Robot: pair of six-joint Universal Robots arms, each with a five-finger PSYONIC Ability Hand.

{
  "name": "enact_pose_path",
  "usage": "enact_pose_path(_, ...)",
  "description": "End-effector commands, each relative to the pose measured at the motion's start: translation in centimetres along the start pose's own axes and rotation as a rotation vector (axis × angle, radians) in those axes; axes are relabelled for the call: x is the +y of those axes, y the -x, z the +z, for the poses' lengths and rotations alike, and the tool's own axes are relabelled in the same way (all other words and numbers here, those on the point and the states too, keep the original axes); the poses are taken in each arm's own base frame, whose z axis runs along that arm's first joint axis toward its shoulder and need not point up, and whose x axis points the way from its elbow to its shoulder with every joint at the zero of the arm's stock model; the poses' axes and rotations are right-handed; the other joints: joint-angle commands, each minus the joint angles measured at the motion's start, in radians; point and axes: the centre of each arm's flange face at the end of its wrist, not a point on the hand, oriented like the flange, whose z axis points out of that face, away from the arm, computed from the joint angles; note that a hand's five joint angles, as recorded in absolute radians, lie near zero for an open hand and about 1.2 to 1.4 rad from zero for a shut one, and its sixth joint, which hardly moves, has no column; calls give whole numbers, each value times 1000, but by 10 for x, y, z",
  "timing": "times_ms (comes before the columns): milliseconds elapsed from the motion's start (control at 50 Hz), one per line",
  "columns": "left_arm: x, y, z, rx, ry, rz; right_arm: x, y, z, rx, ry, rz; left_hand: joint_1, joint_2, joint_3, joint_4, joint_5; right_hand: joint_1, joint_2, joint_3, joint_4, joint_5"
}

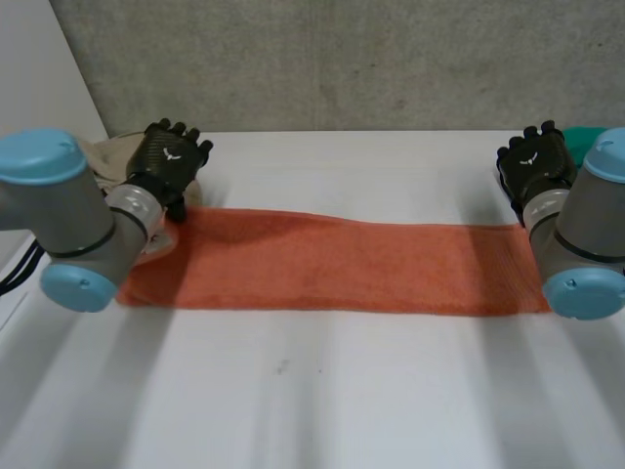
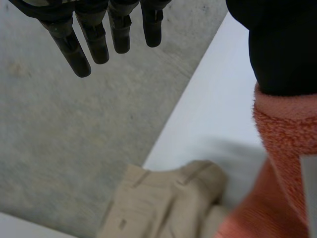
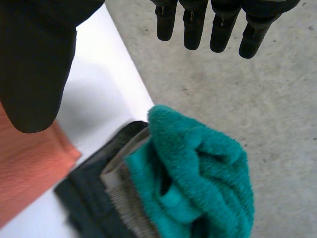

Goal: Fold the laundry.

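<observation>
Both arms sit closest, the left arm (image 1: 68, 210) and the right arm (image 1: 586, 225), and each one hides an end of the orange towel (image 1: 332, 266). That towel lies flat in a long strip across the white table (image 1: 342, 401), reaching from one arm to the other. The left hand (image 1: 168, 156) is up at the towel's far left corner. In its wrist view its fingers (image 2: 74, 49) are straight and spread, holding nothing, and its thumb (image 2: 285, 44) stands well apart from them. The towel's fuzzy edge comes right up against the thumb, but I cannot tell if the thumb pushes on it or only touches it. A tan cloth (image 2: 163, 198) lies crumpled beside that corner, and in the head view it is half hidden behind the left hand. The right hand (image 1: 534, 161) is at the far right corner. Its fingers (image 3: 193, 25) are straight too and grip nothing, and its thumb (image 3: 34, 64) hangs over the towel's corner, covering part of it. Just past that corner is a small pile: a fluffy green towel (image 3: 198, 168) on top, a grey cloth (image 3: 119, 191) and a dark cloth (image 3: 81, 198) under it. Those two are mostly covered, so I cannot tell what they are. From the head view just a little of the green towel peeks out behind the right arm. A grey floor shows beyond the table.
</observation>
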Motion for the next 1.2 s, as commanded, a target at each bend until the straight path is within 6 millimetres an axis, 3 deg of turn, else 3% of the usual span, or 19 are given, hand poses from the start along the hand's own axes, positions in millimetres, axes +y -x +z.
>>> enact_pose_path(20, 23, 15, -4, 26, 104, -73, 7, 8, -16, -81, 38, 70, 29, 12, 13, 19, -2, -62, -46, -36, -37, -43)
enact_pose_path(120, 39, 9, 5, 38, 115, -22, 10, 12, -19, -102, 44, 77, 32, 15, 16, 22, 1, -62, -46, -36, -37, -43)
enact_pose_path(300, 70, 4, 49, -19, 73, 256, 13, 13, -20, -107, 53, 71, 32, 15, 16, 22, 1, -62, -46, -36, -37, -43)
enact_pose_path(440, 58, 24, 82, -248, -141, 361, 16, 14, -21, -114, 61, 74, 32, 15, 16, 22, 1, -62, -46, -36, -37, -43)
enact_pose_path(540, 47, 34, 85, -335, -225, 361, 15, 12, -24, -115, 58, 76, 29, 12, 13, 19, -2, -62, -46, -36, -37, -43)
enact_pose_path(660, 54, 11, 72, -203, -165, 312, 15, 11, -26, -115, 62, 76, 23, 6, 7, 14, -7, -62, -46, -36, -37, -43)
enact_pose_path(780, 33, 12, 49, -135, -139, 267, 13, 10, -28, -124, 62, 83, 23, 6, 7, 14, -7, -62, -46, -36, -37, -43)
enact_pose_path(840, 15, 17, 33, -119, -140, 203, 14, -1, -34, -154, 89, 119, 26, 9, 10, 17, -4, -62, -46, -36, -37, -43)
enact_pose_path(960, -22, 22, -9, -53, -144, -65, 26, -23, -49, -284, 196, 344, 23, 6, 7, 14, -7, -62, -46, -36, -37, -43)
enact_pose_path(1040, -39, 15, -42, 21, -121, -297, 37, -26, -59, -383, 258, 453, 23, 6, 7, 14, -7, 57, 73, 83, 82, 75)
enact_pose_path(1200, -35, -18, -80, 122, -53, -437, 73, -22, -62, -399, 294, 514, 29, 12, 13, 19, -2, 189, 205, 215, 214, 207)
